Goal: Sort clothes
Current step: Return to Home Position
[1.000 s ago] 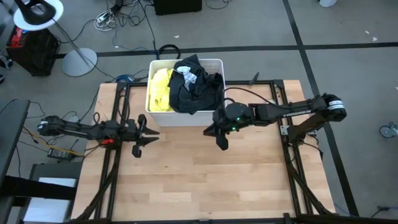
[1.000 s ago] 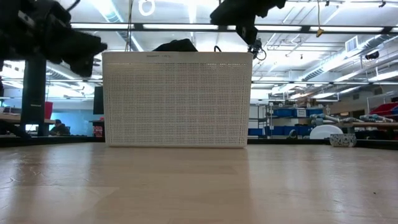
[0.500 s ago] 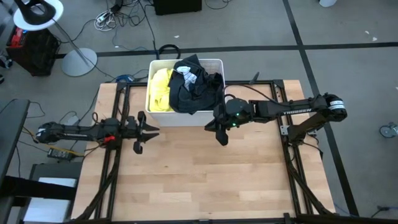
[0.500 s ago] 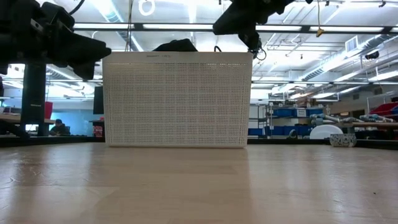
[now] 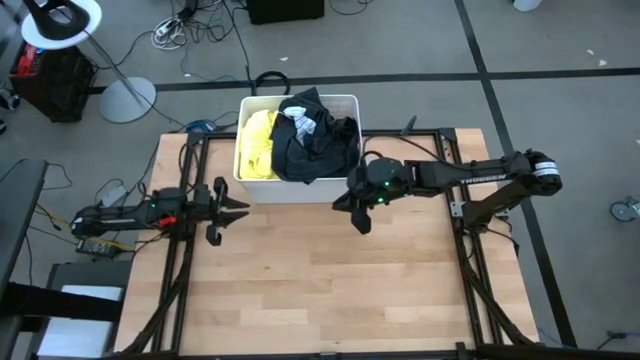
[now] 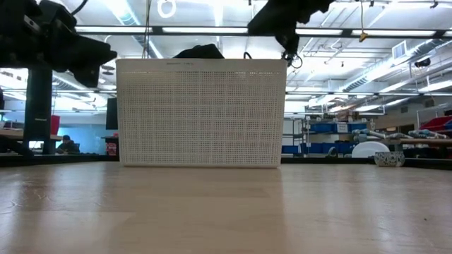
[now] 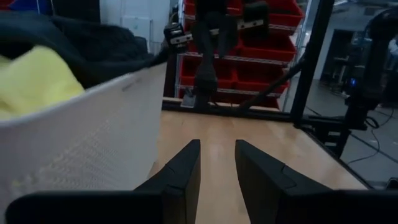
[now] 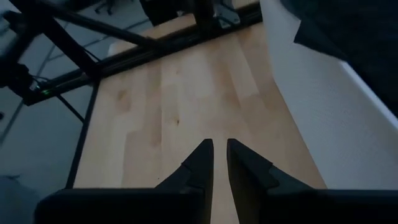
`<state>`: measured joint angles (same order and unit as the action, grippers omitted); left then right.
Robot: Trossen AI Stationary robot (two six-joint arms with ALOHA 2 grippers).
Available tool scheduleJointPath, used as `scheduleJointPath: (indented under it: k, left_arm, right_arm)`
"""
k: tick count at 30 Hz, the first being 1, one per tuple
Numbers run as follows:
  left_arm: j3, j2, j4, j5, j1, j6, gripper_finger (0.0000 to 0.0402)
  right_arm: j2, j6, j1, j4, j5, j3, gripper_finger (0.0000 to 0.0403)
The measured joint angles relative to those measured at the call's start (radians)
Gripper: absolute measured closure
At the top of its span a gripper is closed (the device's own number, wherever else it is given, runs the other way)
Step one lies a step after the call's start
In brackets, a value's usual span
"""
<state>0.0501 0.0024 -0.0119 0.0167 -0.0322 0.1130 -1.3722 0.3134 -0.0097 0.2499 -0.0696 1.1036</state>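
The clothes in view are a yellow garment [image 5: 257,140], a black one [image 5: 315,148] and a light blue-white one on top of the black, all lying heaped in a white bin [image 5: 297,190] at the table's far edge. The black garment [image 6: 200,51] rises above the rim. My left gripper [image 5: 243,208] hovers level just left of the bin's near wall, open and empty [image 7: 217,152]. Above the table at the bin's near right corner, my right gripper [image 5: 360,226] slants down; only a narrow gap separates its fingers [image 8: 220,149], with nothing between them.
Bare wooden table [image 5: 320,290] stretches from the bin to the near edge. Black frame rails [image 5: 190,170] run along the table's left and right sides. The bin's perforated wall [image 6: 201,113] stands upright before the low camera.
My left gripper has drawn back a little toward the table's left edge, staying level and open. The bin and the clothes have kept still.
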Motion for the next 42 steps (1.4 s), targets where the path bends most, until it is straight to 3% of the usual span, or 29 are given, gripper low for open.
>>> scheduleJointPath:
  k: [4,11,16,22,28,32,38,42]
  left_arm:
    - [0.018,-0.002,0.044,0.004,0.000,0.000,0.0295]
    - [0.015,-0.002,0.055,-0.001,0.000,0.003,0.0295]
    - [-0.016,0.000,0.001,-0.031,0.000,0.000,0.0295]
    - [-0.041,-0.002,-0.039,-0.033,0.000,0.004,0.0295]
    - [-0.041,-0.002,-0.018,-0.034,0.000,0.026,0.0295]
    - [-0.042,-0.002,-0.014,-0.020,0.000,0.045,0.0295]
    - [-0.042,-0.002,-0.010,-0.020,0.000,0.049,0.0295]
    - [-0.042,-0.002,-0.011,-0.021,0.000,0.055,0.0295]
  right_arm:
    - [0.081,0.003,0.001,-0.109,0.019,-0.101,0.0355]
    - [0.239,0.024,0.003,-0.527,0.025,-0.413,0.0355]
    - [0.261,0.019,-0.022,-0.737,0.022,-0.554,0.0355]
    - [0.276,0.112,-0.056,-0.827,0.023,-0.698,0.0355]
    - [0.382,0.151,-0.043,-1.005,0.031,-0.857,0.0355]
    - [0.479,0.210,0.015,-1.016,0.100,-0.958,0.0355]
    - [0.604,0.168,0.081,-1.020,0.231,-1.053,0.0355]
    - [0.693,0.150,0.082,-0.980,0.246,-1.094,0.0355]
